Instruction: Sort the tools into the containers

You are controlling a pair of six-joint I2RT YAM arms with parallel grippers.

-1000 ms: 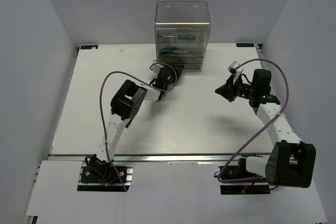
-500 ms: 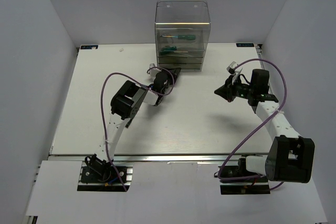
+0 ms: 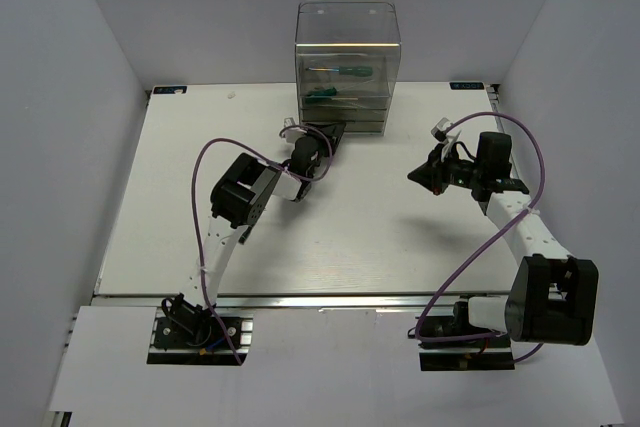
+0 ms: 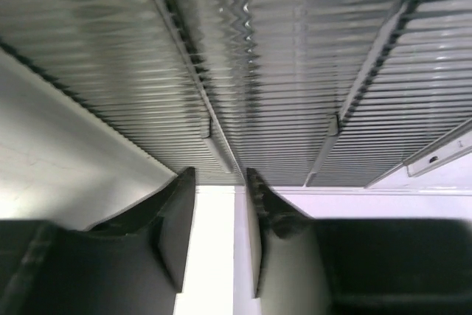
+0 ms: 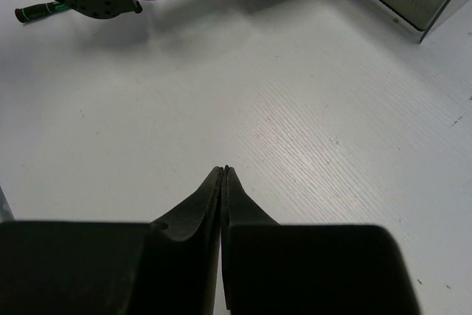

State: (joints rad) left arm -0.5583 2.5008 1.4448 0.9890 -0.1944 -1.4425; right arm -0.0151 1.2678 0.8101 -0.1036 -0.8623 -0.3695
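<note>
A white tabletop [image 3: 180, 237] carries a tall clear box [image 3: 347, 27] of stacked drawers [image 3: 352, 119] at its far middle. Over the last second the left arm has barely moved beside the box. The left end effector [image 3: 333, 134] now sits right at the lowest drawer fronts, probably to open or close one. Its wrist view shows the fingers [image 4: 173, 219] slightly parted and gripping nothing I can make out, with ribbed drawer faces just ahead. The right end effector [image 3: 415, 176] has barely moved and hovers well right of the box, clenched and empty. Two green-handled screwdrivers [image 3: 345, 72] lie in the upper drawers. One green-and-black handle [image 5: 33, 10] lies on the tabletop beyond the left arm, well apart from both end effectors.
</note>
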